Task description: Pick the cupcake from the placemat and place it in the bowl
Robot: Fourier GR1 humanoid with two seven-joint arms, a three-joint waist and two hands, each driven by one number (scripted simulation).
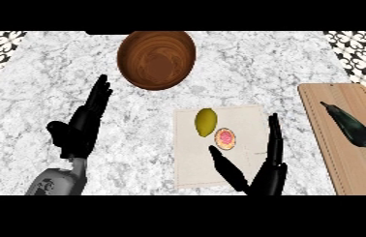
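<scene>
A small cupcake (pixel 226 138) with pink frosting sits on a pale placemat (pixel 247 119) right of centre. Beside it on the mat lies a yellow lemon (pixel 205 122). A brown wooden bowl (pixel 157 60) stands at the back of the counter, left of the mat, with nothing in it. My right hand (pixel 266 175) is open at the mat's near edge, thumb and fingers spread either side of the cupcake, just short of touching it. My left hand (pixel 81 127) rests open at the left, fingers pointing up toward the bowl.
A wooden cutting board (pixel 330 129) lies along the right edge with a dark eggplant (pixel 347 125) on it. The counter is grey-white marble (pixel 57 66). Patterned tiles show at the top corners.
</scene>
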